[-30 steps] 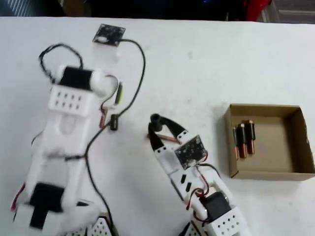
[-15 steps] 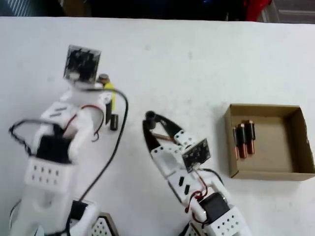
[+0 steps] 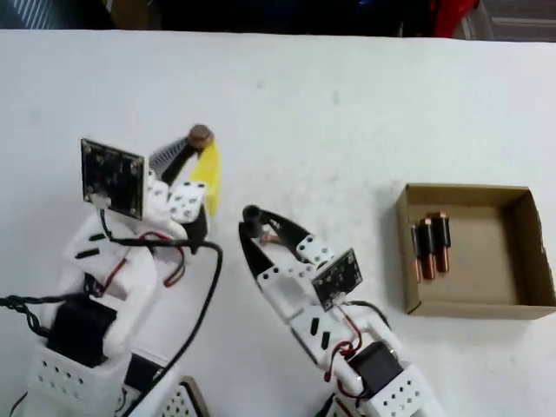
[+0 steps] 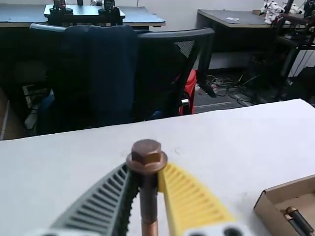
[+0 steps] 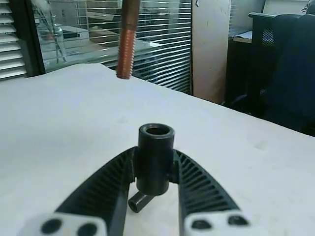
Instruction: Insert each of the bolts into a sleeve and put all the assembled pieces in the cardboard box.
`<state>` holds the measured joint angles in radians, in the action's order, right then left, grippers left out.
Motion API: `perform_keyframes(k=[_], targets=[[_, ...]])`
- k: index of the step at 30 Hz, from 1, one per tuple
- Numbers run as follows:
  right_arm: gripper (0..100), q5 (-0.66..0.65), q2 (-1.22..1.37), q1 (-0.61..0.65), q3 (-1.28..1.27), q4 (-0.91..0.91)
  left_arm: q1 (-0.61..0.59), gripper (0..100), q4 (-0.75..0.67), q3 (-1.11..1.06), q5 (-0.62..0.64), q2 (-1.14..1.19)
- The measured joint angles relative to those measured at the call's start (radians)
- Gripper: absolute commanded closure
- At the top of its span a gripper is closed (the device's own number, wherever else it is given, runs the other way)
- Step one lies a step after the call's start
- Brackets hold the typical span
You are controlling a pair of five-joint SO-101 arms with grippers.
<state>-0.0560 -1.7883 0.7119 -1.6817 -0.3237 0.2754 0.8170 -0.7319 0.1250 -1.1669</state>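
Observation:
My left gripper (image 3: 196,149) is shut on a copper bolt (image 3: 199,135), hex head up, between its grey and yellow fingers. The left wrist view has the bolt (image 4: 146,156) upright in that gripper (image 4: 146,173). My right gripper (image 3: 253,224) is shut on a black sleeve (image 3: 252,214) just right of the left one. In the right wrist view the sleeve (image 5: 156,156) stands upright in the gripper (image 5: 155,167), bore open upward. The bolt's threaded end (image 5: 128,42) hangs above it, a little to one side. The cardboard box (image 3: 512,287) at the right holds three assembled pieces (image 3: 430,245).
A small dark cylinder (image 5: 139,202) lies on the table under the held sleeve. The left arm's black cable (image 3: 198,304) loops between the two arms. The box corner (image 4: 275,201) sits at the edge of the left wrist view. Chairs and desks stand beyond the table's far edge.
The left arm has drawn back and turned, raising the bolt upright and bringing it toward the right gripper. The right gripper has shifted left with the sleeve.

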Motion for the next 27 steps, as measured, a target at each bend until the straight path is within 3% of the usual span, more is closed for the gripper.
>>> perform_keyframes(k=[4,11,27], targets=[[98.2,0.0,0.0,0.002,0.0,0.0,0.038,98,-0.023,0.0,0.018,-0.002],[98.2,0.0,0.0,0.002,0.0,0.0,0.061,98,-0.137,-0.052,0.172,-0.006],[98.2,0.0,0.0,0.002,0.0,0.0,0.161,98,-0.17,-0.11,0.184,-0.008]])
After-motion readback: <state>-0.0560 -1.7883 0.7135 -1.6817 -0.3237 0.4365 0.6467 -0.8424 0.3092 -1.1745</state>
